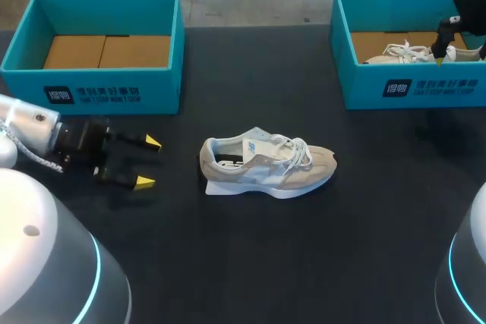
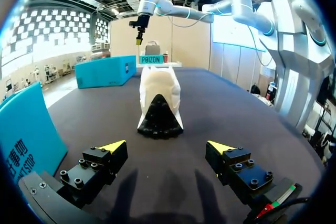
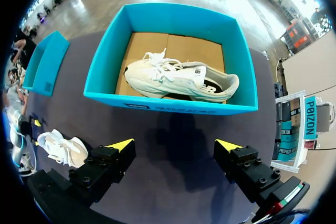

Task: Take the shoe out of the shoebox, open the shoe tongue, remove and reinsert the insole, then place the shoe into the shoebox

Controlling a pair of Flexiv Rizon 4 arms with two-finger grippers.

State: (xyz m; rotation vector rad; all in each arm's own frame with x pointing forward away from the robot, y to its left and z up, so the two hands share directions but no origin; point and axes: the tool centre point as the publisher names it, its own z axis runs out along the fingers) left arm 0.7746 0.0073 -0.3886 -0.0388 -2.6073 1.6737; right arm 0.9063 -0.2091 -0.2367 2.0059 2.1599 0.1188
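Note:
A beige and white shoe (image 1: 266, 166) stands on its sole in the middle of the black table, toe to the right. My left gripper (image 1: 148, 162) hovers open just left of its heel, nothing between the fingers. In the left wrist view the shoe's heel (image 2: 159, 100) faces the open left gripper (image 2: 167, 148) a short way ahead. A second white shoe (image 3: 181, 80) lies inside the right teal shoebox (image 3: 173, 106). My right gripper (image 3: 176, 145) hangs open high above that box's near wall. In the head view the right gripper (image 1: 440, 55) is over the right shoebox (image 1: 414, 85).
An empty teal shoebox (image 1: 99, 85) with a cardboard floor stands at the back left, close behind my left arm. The table edge runs just behind both boxes. Bare black table lies in front of and to the right of the loose shoe.

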